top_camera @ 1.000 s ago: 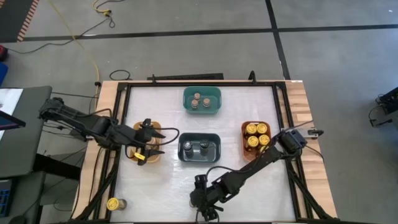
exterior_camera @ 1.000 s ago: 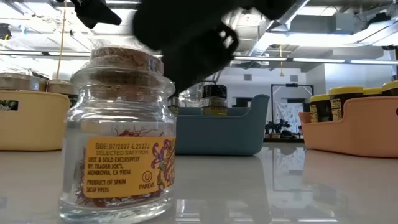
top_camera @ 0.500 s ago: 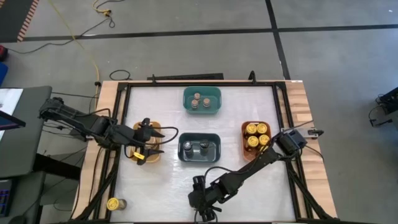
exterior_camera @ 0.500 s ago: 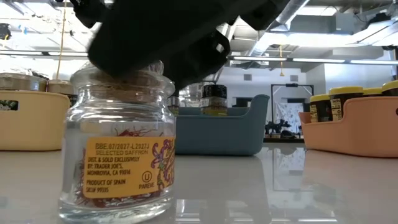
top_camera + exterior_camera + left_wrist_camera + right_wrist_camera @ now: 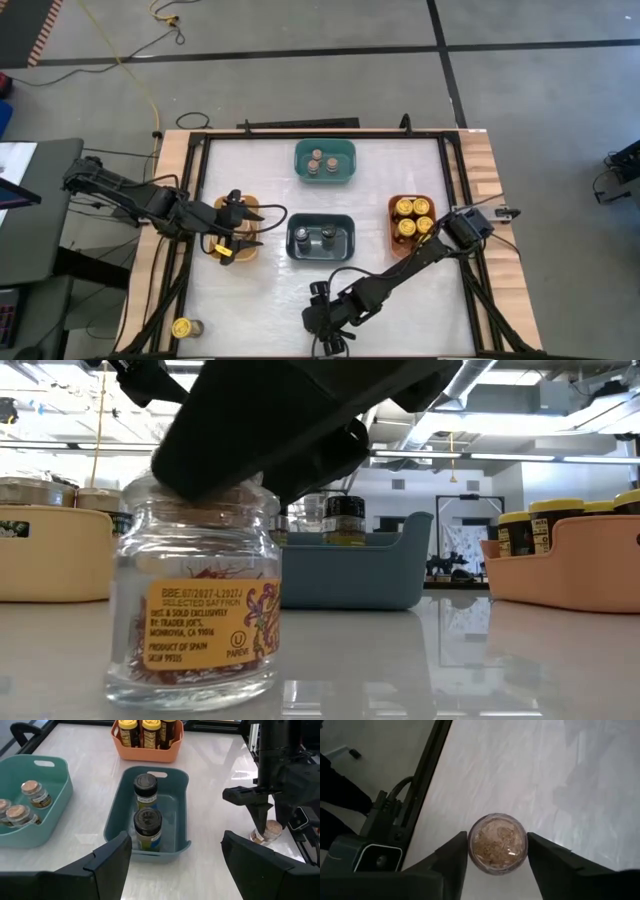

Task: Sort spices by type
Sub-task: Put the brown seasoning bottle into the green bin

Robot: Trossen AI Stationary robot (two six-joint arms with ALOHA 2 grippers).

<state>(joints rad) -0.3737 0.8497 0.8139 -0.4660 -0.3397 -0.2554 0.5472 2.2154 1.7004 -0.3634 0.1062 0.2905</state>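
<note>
Dark fingers (image 5: 456, 854) flank round cork-topped glass jar (image 5: 498, 843).

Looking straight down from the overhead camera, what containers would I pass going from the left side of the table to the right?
Yellow bin under the left gripper → dark-blue bin holding two dark-lidded jars → orange bin of yellow-lidded jars. The teal bin overlaps the dark-blue one sideways, so I leave it out.
</note>
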